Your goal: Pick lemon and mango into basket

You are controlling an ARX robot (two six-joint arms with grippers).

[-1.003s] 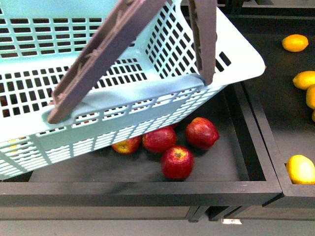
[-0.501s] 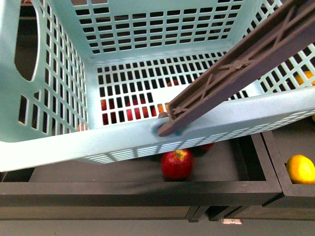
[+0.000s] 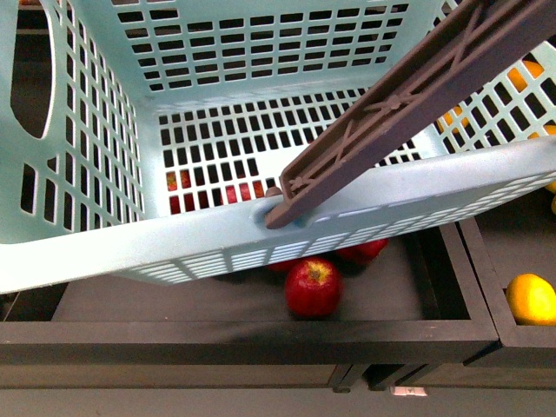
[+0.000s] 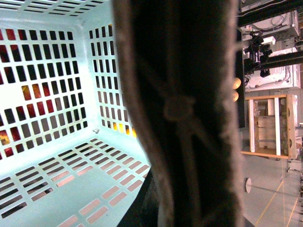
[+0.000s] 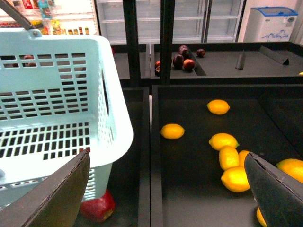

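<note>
The light teal basket [image 3: 347,213] hangs above the black fruit trays and fills most of the front view; it is empty. Its grey-brown handle [image 3: 408,95] crosses the upper right. In the left wrist view the handle [image 4: 189,118] fills the middle, with the basket's inside [image 4: 71,179] beside it. My left gripper is shut on the handle; its fingers are hidden. My right gripper [image 5: 168,198] is open and empty above a tray holding several lemons, the nearest lone one [image 5: 172,131] just beyond the basket. One lemon [image 3: 531,298] shows at the front view's right. I cannot pick out a mango.
Red apples [image 3: 313,287] lie in the tray under the basket; one [image 5: 97,208] shows below its corner. A black divider [image 5: 154,142] separates the apple tray from the lemon tray. Dark fruits [image 5: 182,59] sit in a rear tray. Glass-door fridges stand behind.
The basket has swung round from a tilted side-on pose so that I look down into it. In the last half second it shifted slightly up and left.
</note>
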